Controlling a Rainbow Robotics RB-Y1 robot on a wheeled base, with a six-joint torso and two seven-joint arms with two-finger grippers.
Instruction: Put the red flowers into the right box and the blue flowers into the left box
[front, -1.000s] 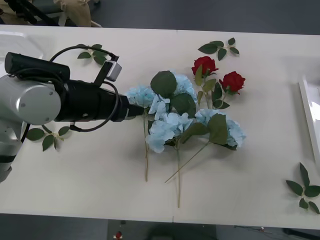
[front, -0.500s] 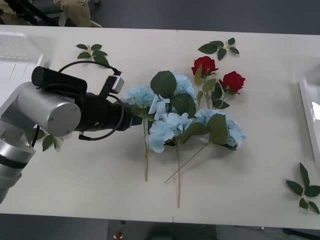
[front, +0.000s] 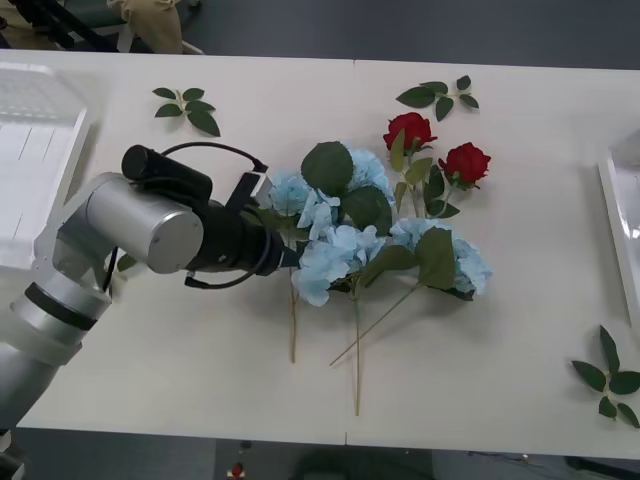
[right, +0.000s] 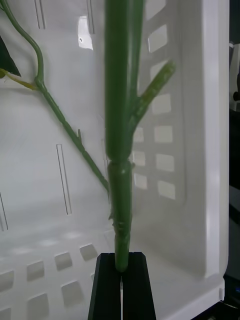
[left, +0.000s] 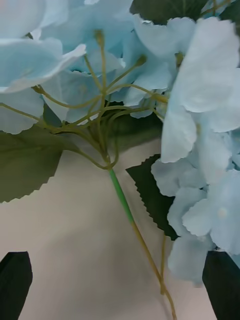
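Pale table (front: 180, 380), spread wide beneath everything, strewn with loose leaf sprigs (front: 188, 106). Left box (front: 35, 170) at the far left edge, right box (front: 622, 230) at the far right edge, both white. Blue flowers (front: 350, 235) heaped mid-table in pale clusters over dark leaves, stems trailing toward the near edge. Two red flowers (front: 437, 150) just beyond the blue heap, on its right side. Left gripper (left: 120, 290) low at the left flank of the blue heap, black fingers (left: 15, 285) spread wide, a thin blue-flower stem lying between them, not clamped. Right gripper (right: 121, 287) over the right box's slotted white floor, fingers pressed together on a thick green rose stem (right: 120, 125).
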